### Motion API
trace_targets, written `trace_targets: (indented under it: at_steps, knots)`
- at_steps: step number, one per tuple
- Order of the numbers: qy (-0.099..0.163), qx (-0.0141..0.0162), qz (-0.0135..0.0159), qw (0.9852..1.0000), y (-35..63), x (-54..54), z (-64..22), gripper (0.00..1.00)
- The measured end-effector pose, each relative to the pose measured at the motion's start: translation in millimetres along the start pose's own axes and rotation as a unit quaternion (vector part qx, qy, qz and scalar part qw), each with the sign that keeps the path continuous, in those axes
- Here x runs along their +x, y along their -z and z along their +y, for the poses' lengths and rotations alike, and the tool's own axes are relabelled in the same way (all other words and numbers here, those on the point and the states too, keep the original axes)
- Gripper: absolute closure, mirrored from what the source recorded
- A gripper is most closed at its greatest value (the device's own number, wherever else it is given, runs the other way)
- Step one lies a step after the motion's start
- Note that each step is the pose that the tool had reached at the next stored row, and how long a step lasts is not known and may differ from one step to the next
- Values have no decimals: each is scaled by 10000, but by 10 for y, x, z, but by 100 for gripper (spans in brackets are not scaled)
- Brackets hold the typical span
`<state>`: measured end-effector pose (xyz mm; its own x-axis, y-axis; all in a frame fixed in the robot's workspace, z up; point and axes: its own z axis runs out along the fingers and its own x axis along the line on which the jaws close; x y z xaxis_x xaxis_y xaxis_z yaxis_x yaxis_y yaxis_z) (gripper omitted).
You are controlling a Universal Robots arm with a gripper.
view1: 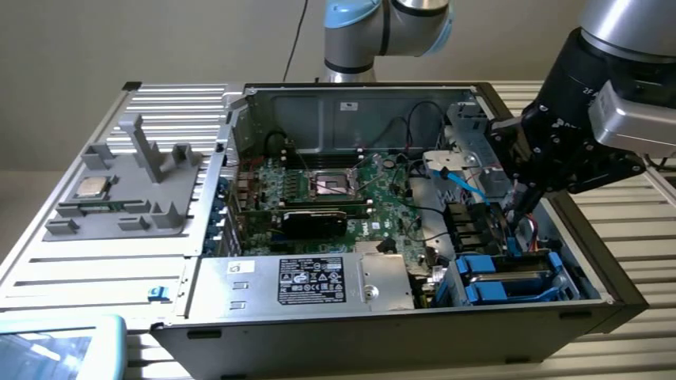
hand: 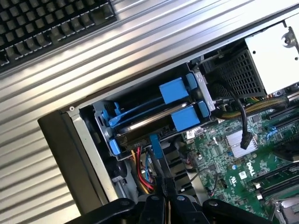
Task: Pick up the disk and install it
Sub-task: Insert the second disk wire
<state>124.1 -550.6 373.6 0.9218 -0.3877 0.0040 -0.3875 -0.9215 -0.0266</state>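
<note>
Open computer case (view1: 591, 313) lies on its side on a ribbed metal desk (view1: 95, 261), side panel off.

Gripper (view1: 520, 212) is down inside the case at the exterior view's right, above the drive bay. In the wrist view its fingers (hand: 159, 198) are pressed together, nothing between them; the tips sit just beside a thin blue cable (hand: 155, 145) and a bundle of red and orange wires (hand: 142, 175) running to the bay.

The disk (hand: 154, 120) sits in the drive bay at the case's corner, seated in its blue plastic frame (hand: 187, 116), a second blue carrier (hand: 174, 90) just beside it. In the exterior view the same blue frames (view1: 507, 281) show near the case's front right corner. Gripper is not touching the disk.

Elsewhere: green motherboard (view1: 349, 198) with an empty processor socket (view1: 329, 184); silver power supply box (view1: 306, 281) with a black label along the near wall. Outside the case, at the exterior view's left, a grey plastic fixture (view1: 138, 182) holds a small square silver processor chip (view1: 91, 188). A black keyboard (hand: 51, 21) lies on the desk in the wrist view.
</note>
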Motion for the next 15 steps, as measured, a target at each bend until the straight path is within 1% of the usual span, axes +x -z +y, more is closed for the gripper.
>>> trace_targets:
  at_steps: [2, 5, 8, 10, 11, 15]
  knots:
    - [182, 0, -5, 9998, 0, 0, 0, 89]
    - [448, 2, -12, 9990, 0, 0, 0, 89]
    - [679, 3, -18, 9977, 0, 0, 0, 89]
    - [827, 3, -22, 9966, 0, 0, 0, 89]
    - [866, 4, -23, 9962, 0, 0, 0, 89]
    - [869, 4, -24, 9962, 0, 1, 0, 89]
